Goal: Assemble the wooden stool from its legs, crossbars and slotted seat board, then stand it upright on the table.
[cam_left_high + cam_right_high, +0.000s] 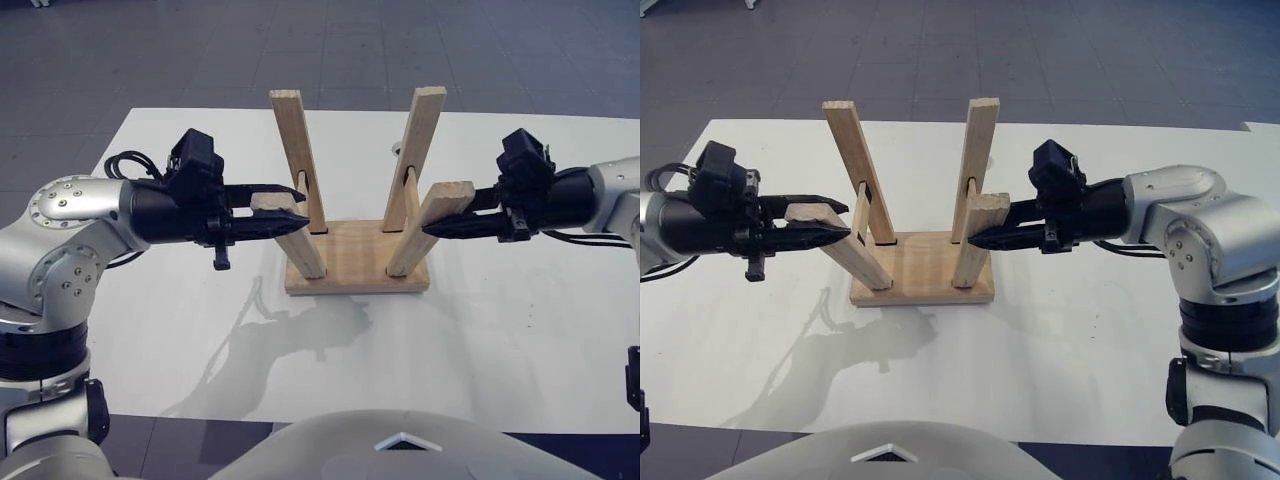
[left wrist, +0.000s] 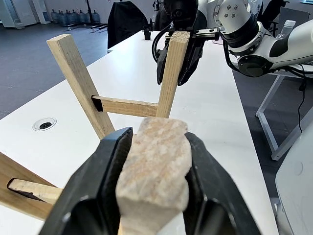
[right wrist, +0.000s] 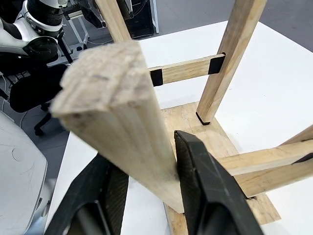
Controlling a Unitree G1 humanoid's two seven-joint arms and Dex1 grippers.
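Left hand (image 1: 298, 211) grasping near-left leg (image 1: 306, 256), right hand (image 1: 438, 222) grasping near-right leg (image 1: 414, 246), four legs (image 1: 298, 150)

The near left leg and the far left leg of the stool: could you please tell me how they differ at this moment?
The near left leg is clamped at its top by the left end effector; the far left leg stands free. The near left leg sits at the front edge of the seat board, the far left leg at its back edge. Both are pale wood, rise from the board and tilt leftward.
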